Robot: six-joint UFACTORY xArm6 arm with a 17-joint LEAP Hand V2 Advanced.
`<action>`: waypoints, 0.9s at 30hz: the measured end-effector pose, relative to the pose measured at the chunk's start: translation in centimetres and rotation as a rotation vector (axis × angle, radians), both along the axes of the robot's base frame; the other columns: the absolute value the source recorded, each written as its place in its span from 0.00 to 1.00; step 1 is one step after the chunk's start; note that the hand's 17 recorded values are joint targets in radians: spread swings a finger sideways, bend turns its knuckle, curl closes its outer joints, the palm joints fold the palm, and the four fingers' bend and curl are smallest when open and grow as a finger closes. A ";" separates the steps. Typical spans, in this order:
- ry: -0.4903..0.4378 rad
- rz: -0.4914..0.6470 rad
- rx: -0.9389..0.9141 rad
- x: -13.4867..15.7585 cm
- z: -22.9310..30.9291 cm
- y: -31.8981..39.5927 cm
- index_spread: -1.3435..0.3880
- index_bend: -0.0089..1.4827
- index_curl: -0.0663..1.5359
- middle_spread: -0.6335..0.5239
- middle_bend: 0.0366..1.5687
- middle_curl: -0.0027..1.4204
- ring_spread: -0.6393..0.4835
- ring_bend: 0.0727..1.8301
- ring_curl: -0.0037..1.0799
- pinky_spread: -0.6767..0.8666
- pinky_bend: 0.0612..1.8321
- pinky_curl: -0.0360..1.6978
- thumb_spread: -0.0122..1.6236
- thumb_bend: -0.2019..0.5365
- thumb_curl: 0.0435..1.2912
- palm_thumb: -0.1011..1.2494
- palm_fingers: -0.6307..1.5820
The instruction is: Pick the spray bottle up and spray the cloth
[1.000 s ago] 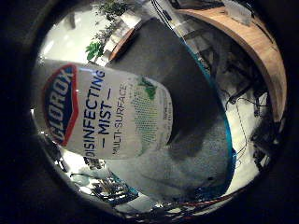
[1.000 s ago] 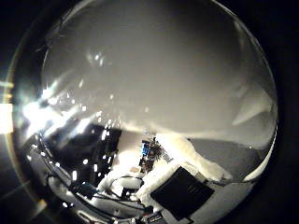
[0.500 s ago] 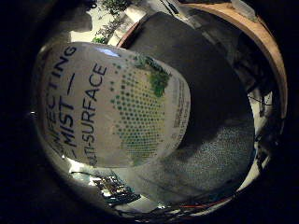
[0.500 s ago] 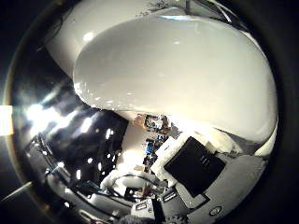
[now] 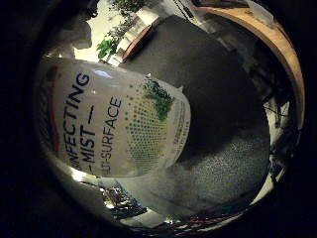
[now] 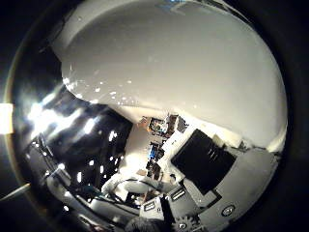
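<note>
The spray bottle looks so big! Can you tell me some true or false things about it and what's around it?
1. The spray bottle fills much of the little finger side view, so it is close to the palm. True.
2. The bottle's label is plain red with no print. False: it is white with dark lettering and a patch of green dots.
3. A dark grey mat lies behind the bottle. True.
4. The mat sits on a glass table. False: a wooden table edge shows beside it.
5. Green plants show in the background. True.
6. The thumb side view shows only the floor. False: a large white curved surface fills much of it.
</note>
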State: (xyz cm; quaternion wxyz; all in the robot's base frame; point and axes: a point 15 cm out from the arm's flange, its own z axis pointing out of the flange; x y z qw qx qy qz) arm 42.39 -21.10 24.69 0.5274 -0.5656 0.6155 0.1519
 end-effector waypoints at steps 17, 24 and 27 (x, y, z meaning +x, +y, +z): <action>-0.094 -0.071 0.053 1.4 2.1 0.1 0.66 0.84 0.45 0.33 0.79 0.67 0.34 0.77 0.65 0.32 0.76 0.47 0.48 0.26 0.43 0.84 0.74; -0.096 -0.081 0.047 1.3 2.8 -0.3 0.67 0.88 0.46 0.35 0.82 0.72 0.35 0.77 0.72 0.34 0.74 0.56 0.42 0.25 0.53 0.88 0.73; -0.094 -0.073 0.040 1.1 3.1 -0.2 0.67 0.89 0.47 0.35 0.83 0.72 0.35 0.77 0.74 0.34 0.72 0.59 0.39 0.26 0.56 0.89 0.72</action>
